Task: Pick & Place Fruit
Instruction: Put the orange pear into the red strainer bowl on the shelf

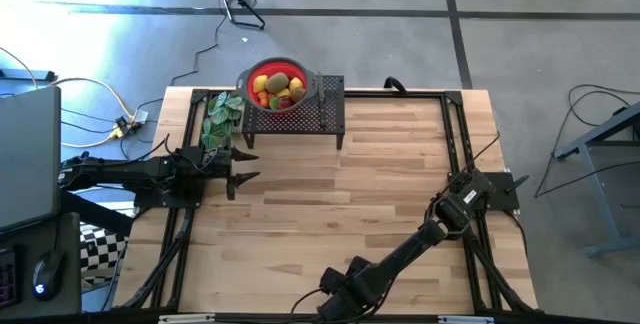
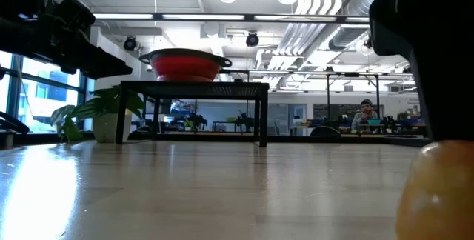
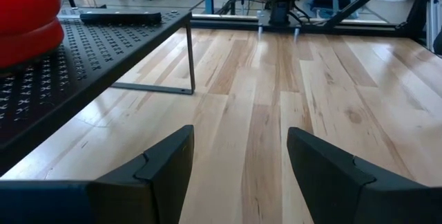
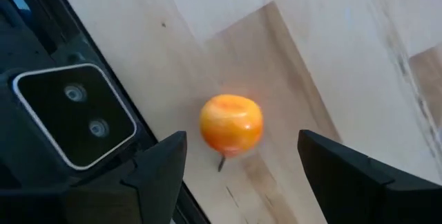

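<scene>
Orange fruit [image 4: 231,124] alone on surface [image 1: 380,184] at near edge, beside low camera, under right gripper [image 4: 242,175]; fingers wide, straddling it, no contact. Judged light, hard, smooth, round, prone to rolling: grip across widest middle. Remaining fruit in red bowl [image 1: 252,76] on black stand [image 1: 325,114]. Left gripper [image 1: 243,164] idle near stand, fingers wide.

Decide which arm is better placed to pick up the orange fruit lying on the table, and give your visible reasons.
Right. The right claw hangs open directly over the orange fruit at the table's near edge. The left claw, also open, waits far off beside the black stand.
</scene>
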`<action>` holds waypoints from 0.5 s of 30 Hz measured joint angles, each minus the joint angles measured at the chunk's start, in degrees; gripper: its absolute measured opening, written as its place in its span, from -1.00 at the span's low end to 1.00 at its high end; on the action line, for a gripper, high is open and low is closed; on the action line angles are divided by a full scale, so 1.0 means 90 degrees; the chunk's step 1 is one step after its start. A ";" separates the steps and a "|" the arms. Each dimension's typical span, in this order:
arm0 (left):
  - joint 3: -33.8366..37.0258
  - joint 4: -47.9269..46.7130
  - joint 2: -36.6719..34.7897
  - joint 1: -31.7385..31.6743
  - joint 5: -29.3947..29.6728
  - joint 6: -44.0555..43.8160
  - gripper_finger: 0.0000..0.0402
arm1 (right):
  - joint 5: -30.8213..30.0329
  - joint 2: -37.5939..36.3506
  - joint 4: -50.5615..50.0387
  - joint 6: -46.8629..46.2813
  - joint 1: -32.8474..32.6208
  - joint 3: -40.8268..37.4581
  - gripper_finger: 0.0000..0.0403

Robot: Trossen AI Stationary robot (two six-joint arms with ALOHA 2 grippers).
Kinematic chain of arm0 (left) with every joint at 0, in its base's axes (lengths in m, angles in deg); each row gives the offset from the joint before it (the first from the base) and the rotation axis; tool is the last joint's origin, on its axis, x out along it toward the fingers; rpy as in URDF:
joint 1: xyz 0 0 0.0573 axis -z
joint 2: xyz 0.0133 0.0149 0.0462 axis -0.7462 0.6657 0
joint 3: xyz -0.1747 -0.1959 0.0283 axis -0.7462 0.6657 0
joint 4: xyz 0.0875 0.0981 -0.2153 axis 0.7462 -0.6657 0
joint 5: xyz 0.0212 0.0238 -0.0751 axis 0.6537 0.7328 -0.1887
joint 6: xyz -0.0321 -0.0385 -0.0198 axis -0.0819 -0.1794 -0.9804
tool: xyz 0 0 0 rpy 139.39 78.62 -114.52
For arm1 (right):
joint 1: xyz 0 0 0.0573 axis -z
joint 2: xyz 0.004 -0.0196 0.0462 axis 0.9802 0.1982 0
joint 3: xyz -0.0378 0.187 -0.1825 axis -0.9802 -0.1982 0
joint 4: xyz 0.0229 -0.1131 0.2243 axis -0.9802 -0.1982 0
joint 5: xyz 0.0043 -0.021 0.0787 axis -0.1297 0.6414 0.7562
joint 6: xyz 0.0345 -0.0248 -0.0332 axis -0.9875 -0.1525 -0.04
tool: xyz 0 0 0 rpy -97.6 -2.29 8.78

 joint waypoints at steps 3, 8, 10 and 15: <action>0.0000 -0.0001 -0.0001 0.0000 0.0017 0.0000 0.13 | -0.0002 0.0000 0.0002 -0.0015 -0.0002 0.0000 0.34; 0.0000 0.0001 0.0000 0.0000 0.0019 0.0000 0.13 | -0.0138 0.0077 0.0024 -0.0051 0.0005 0.0000 0.34; 0.0000 0.0001 -0.0001 0.0000 0.0021 0.0000 0.13 | -0.0140 0.0114 0.0012 -0.0046 0.0005 -0.0005 0.34; 0.0000 0.0001 -0.0001 0.0000 0.0028 0.0000 0.13 | 0.0014 0.0180 0.0078 -0.0172 0.0004 0.0002 0.34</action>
